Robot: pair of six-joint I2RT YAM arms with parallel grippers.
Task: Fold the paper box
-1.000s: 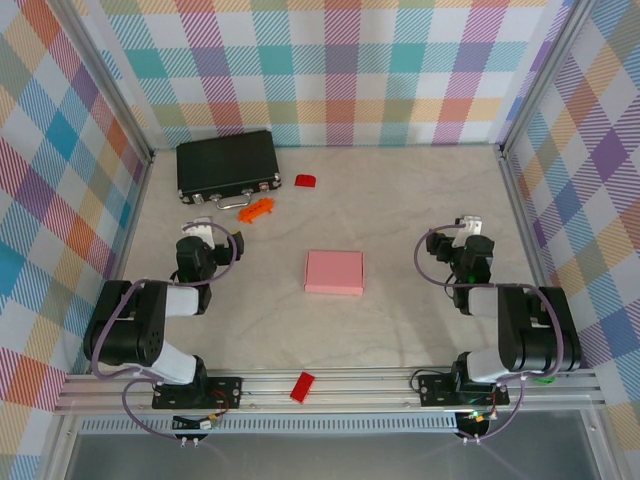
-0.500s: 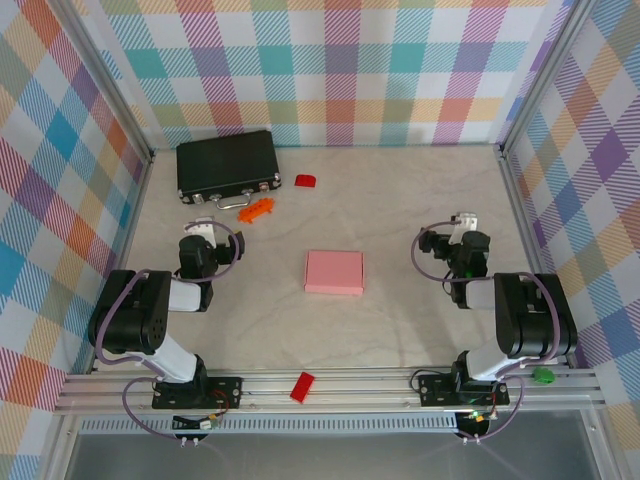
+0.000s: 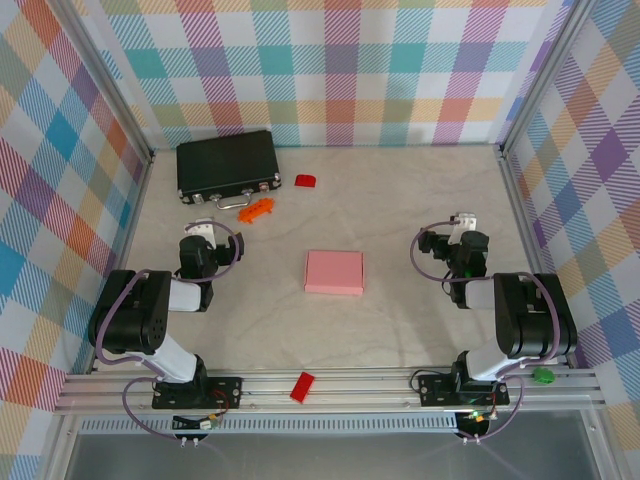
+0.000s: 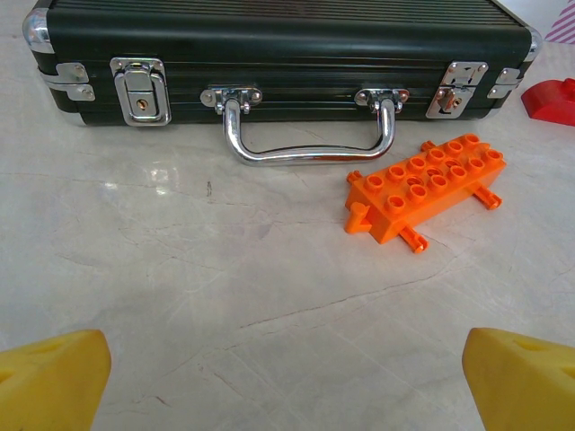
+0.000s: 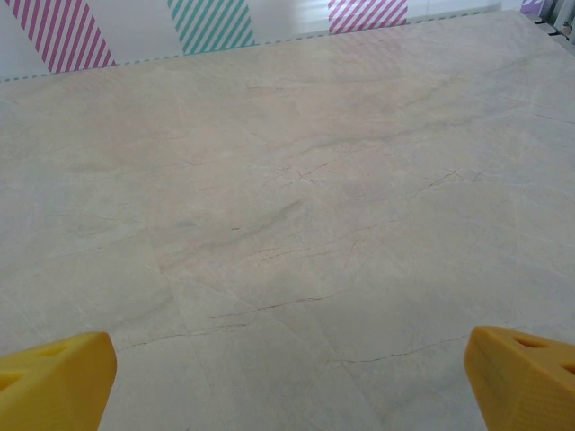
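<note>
On the left side of the table (image 3: 400, 200), at about nine o'clock from the paper box (image 3: 334, 272), the left gripper (image 3: 203, 230) is hanging low over the bare surface. Its jaws are standing wide apart and holding nothing, with the yellow fingertips (image 4: 49, 382) showing at the two bottom corners of the left wrist view. At twelve o'clock from that gripper a black case (image 3: 227, 166) is lying flat with its chrome handle facing the arms. An orange toy brick (image 3: 257, 208) is resting just beside the handle, though whether the two are touching I cannot tell. A small red piece (image 3: 305, 181) is sitting near the case's right end. The paper box, a closed flat pink rectangle, is lying at the middle of the table, well apart from both grippers. At its six o'clock another red piece (image 3: 301, 386) is lying on the front rail (image 3: 380, 388). At three o'clock from the box, the right gripper (image 3: 462, 222) is pointing out over empty tabletop, its jaws likewise spread wide and gripping nothing.
</note>
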